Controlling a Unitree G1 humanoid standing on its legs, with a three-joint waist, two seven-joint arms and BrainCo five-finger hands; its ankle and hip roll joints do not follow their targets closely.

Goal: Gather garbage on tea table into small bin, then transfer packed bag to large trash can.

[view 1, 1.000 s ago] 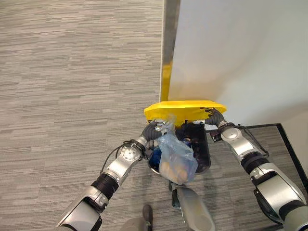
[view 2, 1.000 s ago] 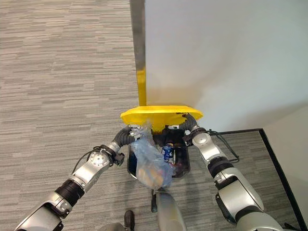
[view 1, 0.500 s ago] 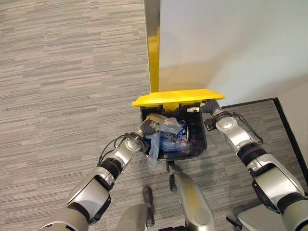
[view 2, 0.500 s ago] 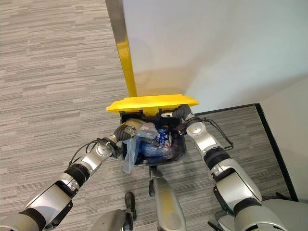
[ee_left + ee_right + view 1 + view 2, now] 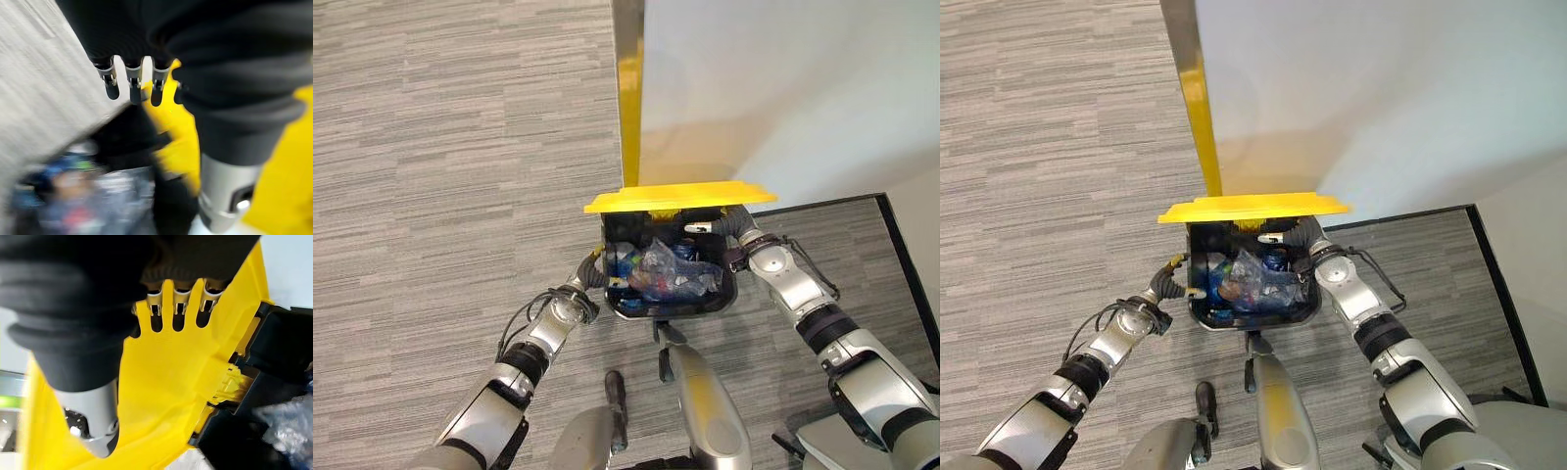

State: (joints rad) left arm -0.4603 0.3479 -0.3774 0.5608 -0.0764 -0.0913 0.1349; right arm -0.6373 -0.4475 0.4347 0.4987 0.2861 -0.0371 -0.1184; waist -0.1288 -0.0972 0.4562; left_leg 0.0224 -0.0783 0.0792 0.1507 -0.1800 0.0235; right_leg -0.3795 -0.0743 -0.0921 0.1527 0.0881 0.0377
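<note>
A black large trash can (image 5: 731, 294) stands on the carpet below me, its yellow lid (image 5: 680, 197) tipped up at the far side. The clear plastic bag of garbage (image 5: 672, 278) lies inside the can among blue and dark rubbish. My left hand (image 5: 591, 273) hovers at the can's left rim, fingers (image 5: 133, 87) relaxed and holding nothing. My right hand (image 5: 726, 223) is at the can's far right corner with straight fingers (image 5: 175, 308) pressed against the underside of the lid, keeping it raised.
A white wall panel with a metal and yellow edge strip (image 5: 628, 108) rises right behind the can. A dark frame line (image 5: 904, 257) borders the floor at the right. Grey carpet (image 5: 440, 196) spreads to the left.
The bag has left my left hand and dropped fully into the can. My left hand has pulled back to the can's left rim. The right hand still props the lid.
</note>
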